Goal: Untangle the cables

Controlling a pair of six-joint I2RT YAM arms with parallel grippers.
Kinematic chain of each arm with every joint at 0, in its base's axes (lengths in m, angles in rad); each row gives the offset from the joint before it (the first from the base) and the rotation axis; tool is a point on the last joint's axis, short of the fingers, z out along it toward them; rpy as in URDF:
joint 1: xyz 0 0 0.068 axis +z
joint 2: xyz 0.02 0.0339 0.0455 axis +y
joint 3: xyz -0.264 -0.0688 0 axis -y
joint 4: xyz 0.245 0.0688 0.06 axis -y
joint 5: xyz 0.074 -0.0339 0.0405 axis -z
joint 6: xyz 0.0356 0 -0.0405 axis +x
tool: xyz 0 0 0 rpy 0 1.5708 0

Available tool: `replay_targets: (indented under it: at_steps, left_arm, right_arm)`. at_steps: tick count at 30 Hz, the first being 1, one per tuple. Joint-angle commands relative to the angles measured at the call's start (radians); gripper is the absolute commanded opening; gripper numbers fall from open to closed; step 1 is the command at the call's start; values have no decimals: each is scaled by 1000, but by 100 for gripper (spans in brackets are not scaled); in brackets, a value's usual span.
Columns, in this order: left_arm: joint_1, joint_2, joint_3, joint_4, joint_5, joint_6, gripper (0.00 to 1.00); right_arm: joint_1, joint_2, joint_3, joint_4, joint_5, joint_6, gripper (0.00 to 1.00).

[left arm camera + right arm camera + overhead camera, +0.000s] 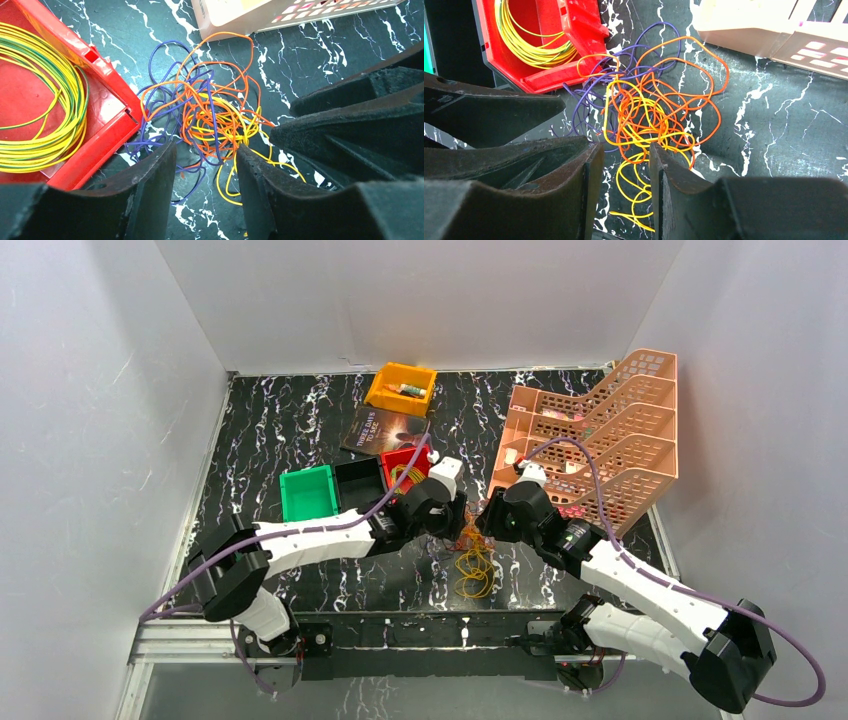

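Note:
The cables (210, 115) are a tangle of thin orange, yellow and purple wire loops lying on the dark marbled table (300, 420), between the two arms. In the top view the cables (473, 558) sit just below both grippers. My left gripper (206, 150) hangs low over the tangle's near edge, jaws apart, with purple and yellow loops lying loose between the fingers (155, 175). My right gripper (626, 150) comes from the other side of the cables (649, 110), also open, with yellow loops on the table between its fingers (674, 180). Neither pinches a wire. From above, the left gripper (455, 525) and right gripper (490, 525) nearly meet.
A red bin (107, 120) holding a yellow-green wire coil (45, 100) stands right beside the tangle. Green (308, 492), black (358, 480) and orange (402, 388) bins and a book (378, 428) lie behind. A pink tiered file rack (600, 440) fills the right.

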Motion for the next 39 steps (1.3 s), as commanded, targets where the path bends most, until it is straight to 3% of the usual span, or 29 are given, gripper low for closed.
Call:
replay_targets:
  at_steps: [1, 17, 19, 24, 31, 39]
  left_arm:
    - [-2, 21, 48, 12, -26, 27, 42]
    - [24, 86, 72, 36, 26, 68, 37]
    - [26, 91, 73, 39, 28, 64, 31]
    - [36, 110, 117, -23, 22, 70, 1]
    - [38, 80, 137, -48, 38, 105, 0]
    - [38, 12, 182, -119, 60, 129, 0]
  right_arm:
    - [4, -9, -4, 36, 3, -6, 48]
    - [4, -12, 7, 14, -19, -15, 48]
    - [4, -10, 6, 10, -15, -19, 48]
    - [4, -9, -1, 13, 0, -24, 49]
    - [4, -65, -20, 67, 51, -62, 52]
    - [4, -197, -71, 187, 86, -225, 57]
